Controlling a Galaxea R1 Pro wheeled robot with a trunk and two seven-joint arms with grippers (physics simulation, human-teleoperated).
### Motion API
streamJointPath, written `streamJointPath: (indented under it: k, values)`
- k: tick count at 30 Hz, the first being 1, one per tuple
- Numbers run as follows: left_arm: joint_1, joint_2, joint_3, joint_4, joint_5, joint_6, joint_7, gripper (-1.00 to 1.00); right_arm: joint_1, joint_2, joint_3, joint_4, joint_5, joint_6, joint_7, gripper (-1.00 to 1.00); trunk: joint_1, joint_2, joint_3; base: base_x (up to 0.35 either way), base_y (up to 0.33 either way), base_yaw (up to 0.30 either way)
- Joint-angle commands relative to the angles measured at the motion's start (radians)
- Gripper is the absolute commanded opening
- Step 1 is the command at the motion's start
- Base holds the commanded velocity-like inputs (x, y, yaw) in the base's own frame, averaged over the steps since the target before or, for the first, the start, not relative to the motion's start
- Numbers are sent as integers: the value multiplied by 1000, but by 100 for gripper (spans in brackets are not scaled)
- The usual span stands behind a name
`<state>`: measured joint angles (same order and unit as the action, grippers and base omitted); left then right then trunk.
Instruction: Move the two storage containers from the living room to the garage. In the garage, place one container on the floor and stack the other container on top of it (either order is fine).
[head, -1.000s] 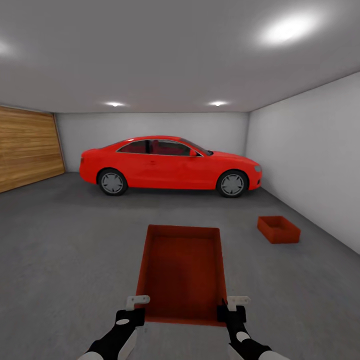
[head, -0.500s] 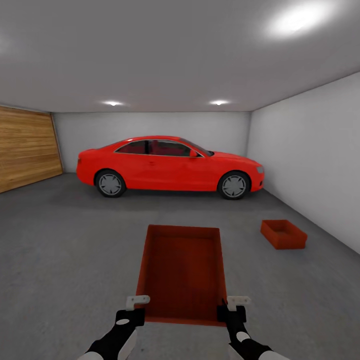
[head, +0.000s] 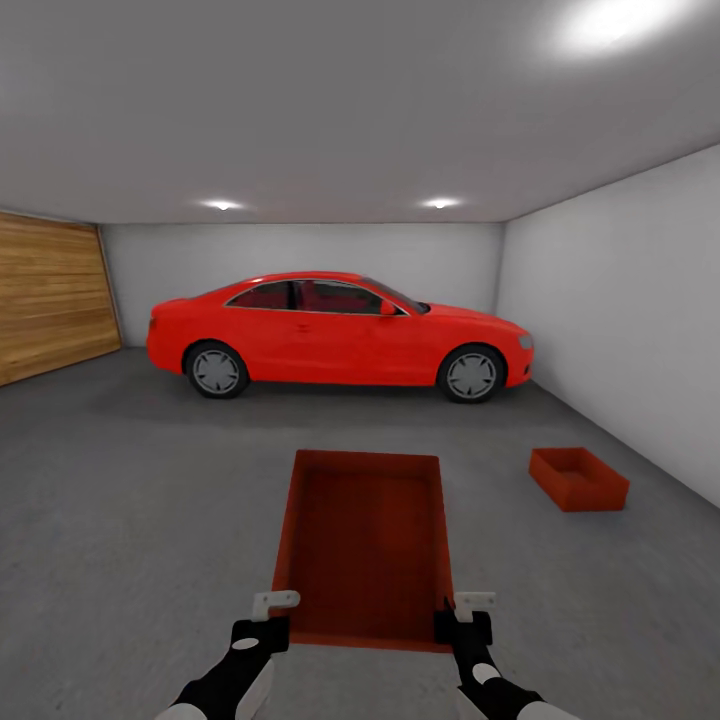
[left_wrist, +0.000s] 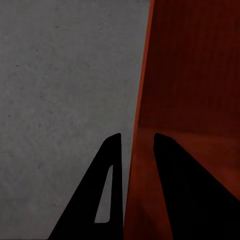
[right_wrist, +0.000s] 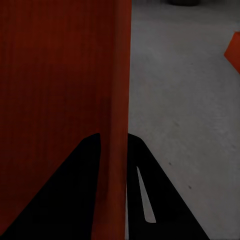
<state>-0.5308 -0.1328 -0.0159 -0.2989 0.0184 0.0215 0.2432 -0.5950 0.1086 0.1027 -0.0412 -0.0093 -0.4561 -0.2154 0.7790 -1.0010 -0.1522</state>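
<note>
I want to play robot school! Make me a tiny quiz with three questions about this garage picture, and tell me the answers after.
1. True or false: the orange-red open-top bin the robot carries is gripped by the left gripper and the right gripper, each shut on a side wall.
2. Where does the second orange-red open-top bin sit? A) on the glossy red car; B) on the dark grey concrete floor near the white right wall; C) inside the carried bin.
3. Fill in: the big door at the left is made of ____ slats.

Key: 1 true; 2 B; 3 wood.
</note>
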Motion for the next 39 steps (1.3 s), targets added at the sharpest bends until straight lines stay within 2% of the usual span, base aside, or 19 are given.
streamJointPath:
  k: [1,29,39]
  values:
    - [0,1,-12,3,14,3,8,-100,-2,0,6,-2,9,-30,-6,-100,1,-1,-1,321,0,0]
    - [0,1,-12,3,14,3,8,-100,-2,0,6,-2,9,-36,-6,-100,1,-1,-1,321,0,-1]
    - [0,1,-12,3,14,3,8,-100,-2,1,6,-2,8,-38,-7,-100,1,-1,-1,321,0,-237]
